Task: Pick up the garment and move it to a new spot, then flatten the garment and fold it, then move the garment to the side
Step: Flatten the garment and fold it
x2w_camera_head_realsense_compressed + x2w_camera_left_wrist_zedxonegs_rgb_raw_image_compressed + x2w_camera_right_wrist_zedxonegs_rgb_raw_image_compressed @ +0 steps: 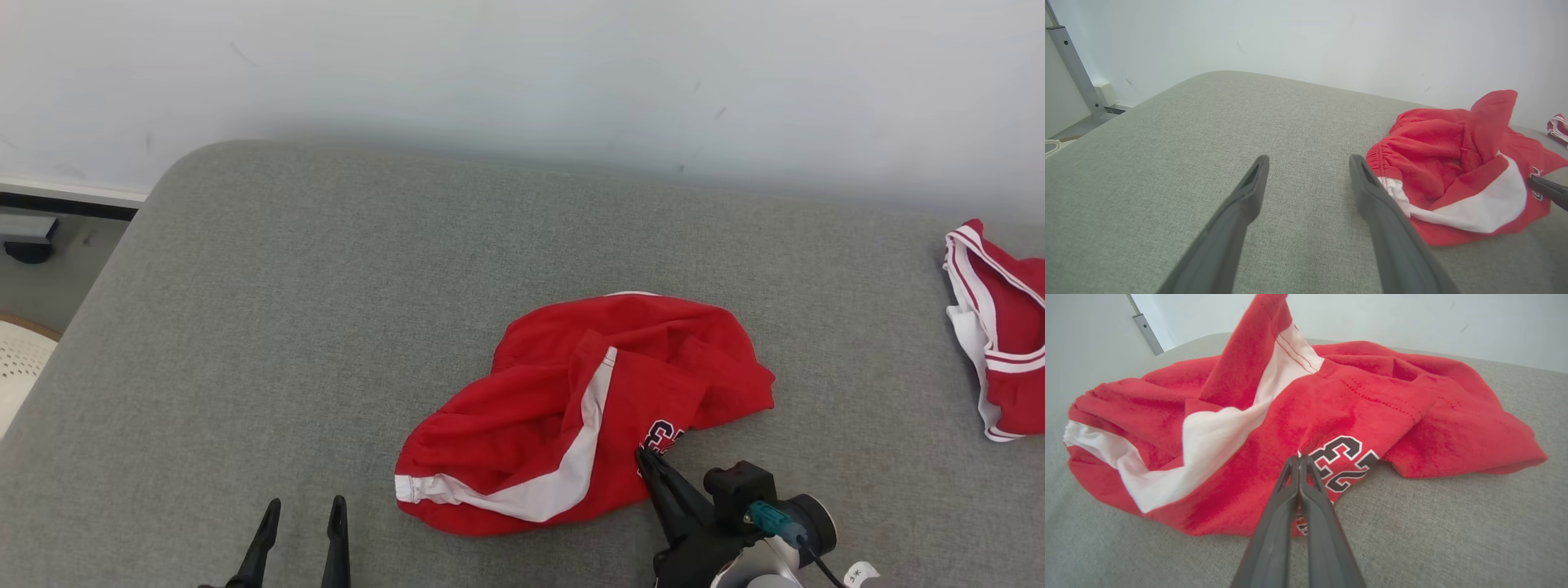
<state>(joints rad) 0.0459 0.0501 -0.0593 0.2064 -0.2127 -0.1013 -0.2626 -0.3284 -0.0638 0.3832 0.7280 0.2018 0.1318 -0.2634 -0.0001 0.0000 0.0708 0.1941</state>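
Garment (pixel 584 408) pinched by closed right fingers (pixel 1284 498), left fingers (pixel 1249 192) spread wide

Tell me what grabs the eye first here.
The crumpled red shorts with a white stripe, right of centre on the grey padded surface, stand out at once. The right gripper has its fingers shut on their near edge beside the number print; the left gripper hangs open at lower left. A second red-and-white garment lies at the far right edge.
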